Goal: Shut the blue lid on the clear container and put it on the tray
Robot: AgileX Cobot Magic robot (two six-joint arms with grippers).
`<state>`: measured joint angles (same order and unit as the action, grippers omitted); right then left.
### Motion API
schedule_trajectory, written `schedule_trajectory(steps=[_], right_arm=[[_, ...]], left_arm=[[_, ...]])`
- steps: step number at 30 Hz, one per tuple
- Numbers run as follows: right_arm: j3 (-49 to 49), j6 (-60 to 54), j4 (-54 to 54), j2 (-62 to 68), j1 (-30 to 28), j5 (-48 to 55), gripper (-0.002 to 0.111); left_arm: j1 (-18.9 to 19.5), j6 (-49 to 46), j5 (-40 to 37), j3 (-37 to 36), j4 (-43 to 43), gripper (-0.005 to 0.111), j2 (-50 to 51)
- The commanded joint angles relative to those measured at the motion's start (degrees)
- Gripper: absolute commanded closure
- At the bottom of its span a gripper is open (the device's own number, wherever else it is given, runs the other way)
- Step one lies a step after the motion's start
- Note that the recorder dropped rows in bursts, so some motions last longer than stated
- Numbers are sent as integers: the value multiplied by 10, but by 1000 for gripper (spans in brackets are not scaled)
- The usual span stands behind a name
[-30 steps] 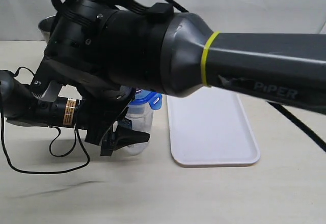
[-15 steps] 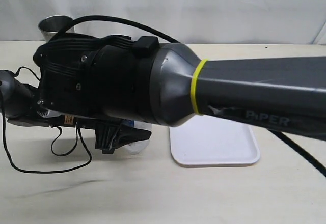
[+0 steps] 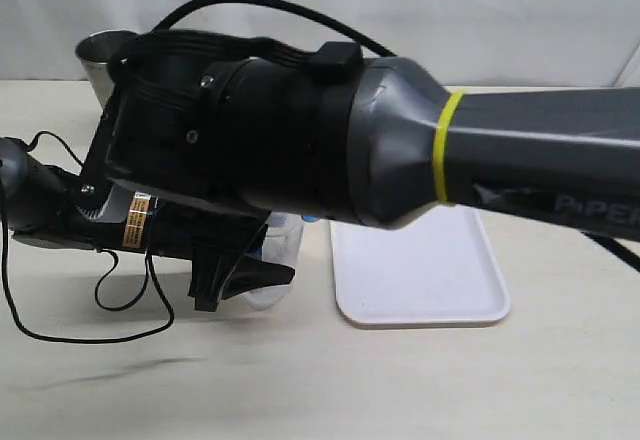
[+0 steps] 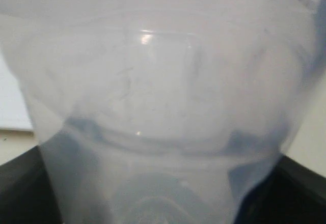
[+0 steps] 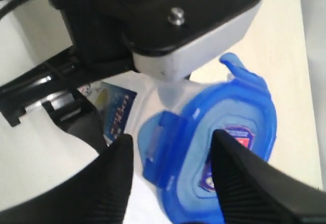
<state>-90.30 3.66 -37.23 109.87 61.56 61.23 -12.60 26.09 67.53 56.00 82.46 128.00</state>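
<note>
Left hand (image 3: pixel 250 282) reaches in level, low over the counter (image 3: pixel 300 380), clamped on the clear container (image 3: pixel 284 244). Right hand (image 5: pixel 170 138) hangs above it, fingers (image 5: pixel 114 183) spread and empty, straddling the blue lid (image 5: pixel 244 107) on the container's mouth. The tray (image 3: pixel 420 295) lies just past the left hand's fingertips.

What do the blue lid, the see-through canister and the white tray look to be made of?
The round blue snap-flap lid is glossy and slightly translucent with moulded flaps, so likely plastic. The tall clear canister is see-through with soft highlights, probably plastic rather than glass. The flat white rectangular tray is smooth and uniform with a rounded moulded rim, likely plastic.
</note>
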Motion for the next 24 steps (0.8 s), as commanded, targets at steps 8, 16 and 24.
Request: schedule_trajectory(steps=[8,16,24], right_arm=[[4,-76,132,-126,-16,4,56],[41,-379,140,-145,-51,39,57],[133,-415,63,-149,-53,-41,57]], left_arm=[[-1,-8,24,1,9,107,-5],[-1,-8,24,1,9,107,-5],[-1,-8,24,1,14,107,-5]])
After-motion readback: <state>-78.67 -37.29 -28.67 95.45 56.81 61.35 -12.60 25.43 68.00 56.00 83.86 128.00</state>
